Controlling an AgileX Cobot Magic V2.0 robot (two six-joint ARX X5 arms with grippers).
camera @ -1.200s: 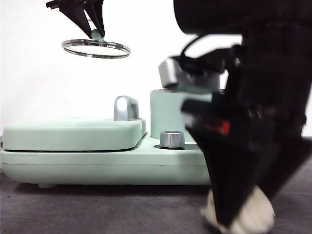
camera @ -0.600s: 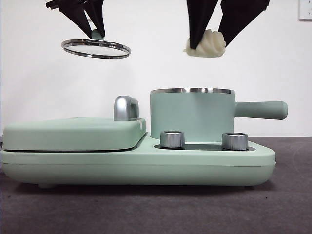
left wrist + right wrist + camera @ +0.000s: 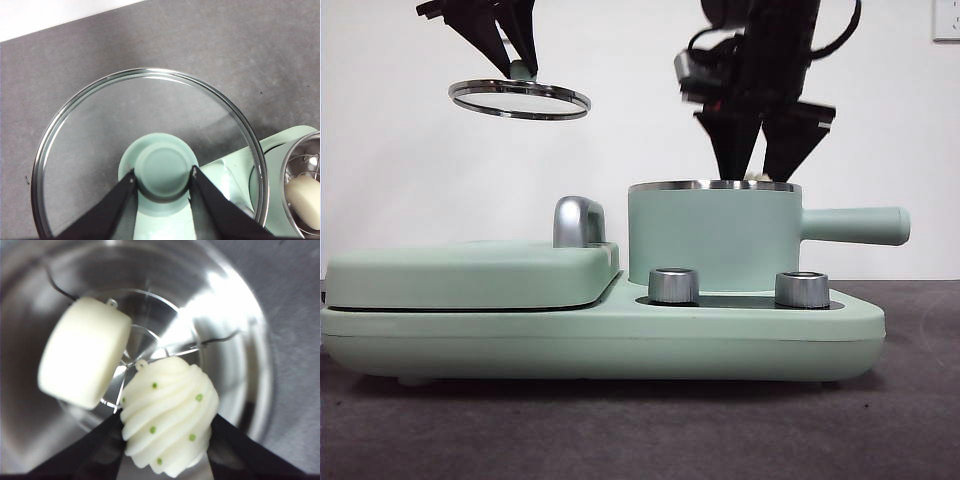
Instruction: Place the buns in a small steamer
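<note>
Right wrist view: right gripper [image 3: 165, 440] has its jaws clamped on the ridged white bun [image 3: 167, 415], one jaw on each flank, green specks showing on the ridges. Bun hangs inside the mouth of the small steamer [image 3: 240, 325], over the wire rack at the bottom. Whether it already touches the rack, cannot tell. Smooth cream bun [image 3: 82, 360] lies on its side on that rack, just beside the ridged one, toward the steamer wall.

Front view: right gripper [image 3: 757, 165] points straight down, its tips at the steel rim of the steamer [image 3: 710, 240]; held bun hidden behind the wall except for its top. Steamer stands on the right half of the mint-green cooker base [image 3: 600, 340], handle pointing to the base's right edge, two steel knobs in front of it. Closed griddle [image 3: 470, 275] fills the left half.

Left gripper [image 3: 162, 182] is shut on the green knob of the glass lid [image 3: 90, 135], held high above the griddle, well apart from the steamer.

Step in hand, as judged: placing the second bun. Next move calls for parting the right jaws so the bun settles beside the cream one, then a straight lift clear of the rim. Lid likely follows.
</note>
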